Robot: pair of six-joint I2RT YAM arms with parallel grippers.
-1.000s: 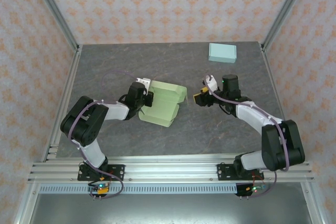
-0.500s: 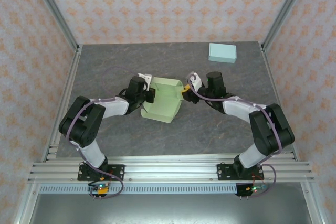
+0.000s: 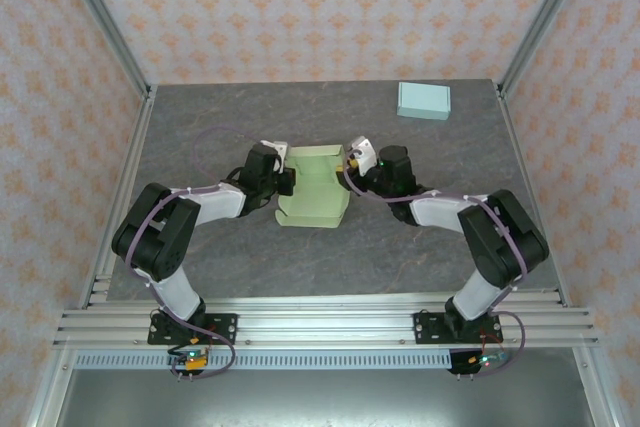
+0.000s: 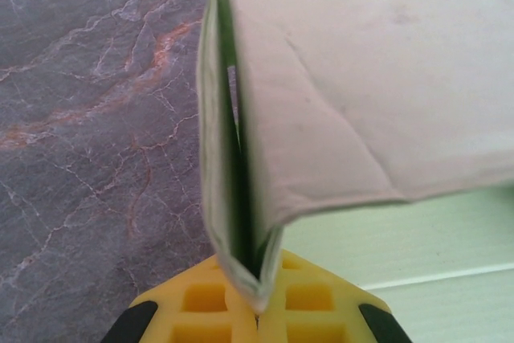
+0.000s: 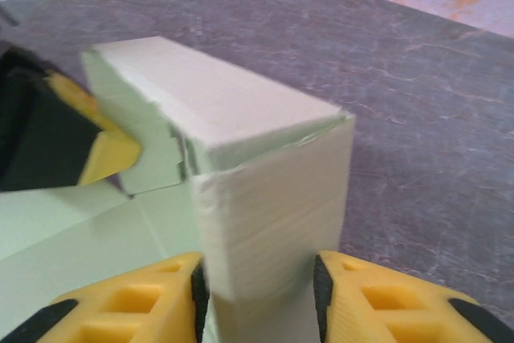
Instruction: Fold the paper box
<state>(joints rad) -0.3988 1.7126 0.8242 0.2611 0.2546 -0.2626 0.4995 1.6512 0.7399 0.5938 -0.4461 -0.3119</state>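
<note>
The pale green paper box (image 3: 313, 190) lies open in the middle of the table, its walls partly raised. At the box's left side, my left gripper (image 3: 285, 180) is shut on that wall. In the left wrist view the yellow fingers (image 4: 201, 303) pinch the doubled wall edge (image 4: 241, 222) of the paper box (image 4: 345, 102). My right gripper (image 3: 351, 169) is at the box's right far corner. In the right wrist view its pads (image 5: 197, 295) are on both sides of a raised wall (image 5: 265, 214), but my right gripper (image 5: 257, 283) is still part open.
A small light blue closed box (image 3: 423, 100) lies at the back right of the grey marbled table (image 3: 200, 127). Metal frame posts (image 3: 100, 17) and patterned walls enclose the table. The aluminium rail (image 3: 320, 325) runs along the near edge.
My right gripper has moved left from the open table to the box's right wall and partly closed around it. The box has turned and its walls stand straighter. The left gripper kept its hold.
</note>
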